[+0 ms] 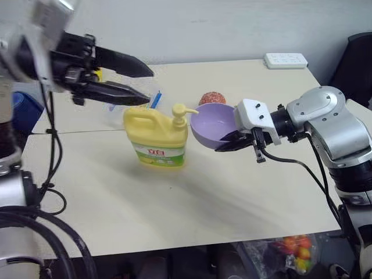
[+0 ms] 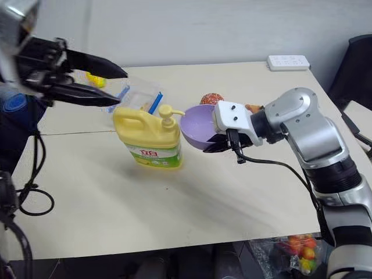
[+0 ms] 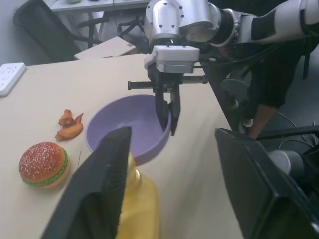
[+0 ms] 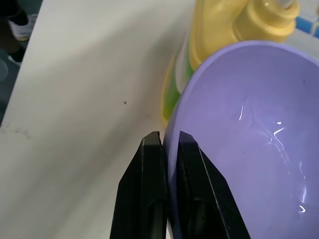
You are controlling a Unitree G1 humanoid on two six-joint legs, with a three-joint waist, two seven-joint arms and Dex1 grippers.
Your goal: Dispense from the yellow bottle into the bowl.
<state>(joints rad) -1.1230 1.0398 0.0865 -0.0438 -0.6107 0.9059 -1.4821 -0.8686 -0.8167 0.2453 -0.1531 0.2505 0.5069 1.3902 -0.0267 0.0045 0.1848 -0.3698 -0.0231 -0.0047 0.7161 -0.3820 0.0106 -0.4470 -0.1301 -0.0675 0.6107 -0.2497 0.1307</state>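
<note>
The squat yellow plastic jug [image 1: 156,135] stands mid-worktop [image 1: 174,203]; it looks heavy, stiff and slick, best steadied by its handle. The light lavender plastic bowl [image 1: 212,124] hangs tilted beside its pump, rim clamped in the right claw [image 1: 232,142]. The left claw [image 1: 139,84] hovers above, fingers apart. Near edge roomy.
</note>
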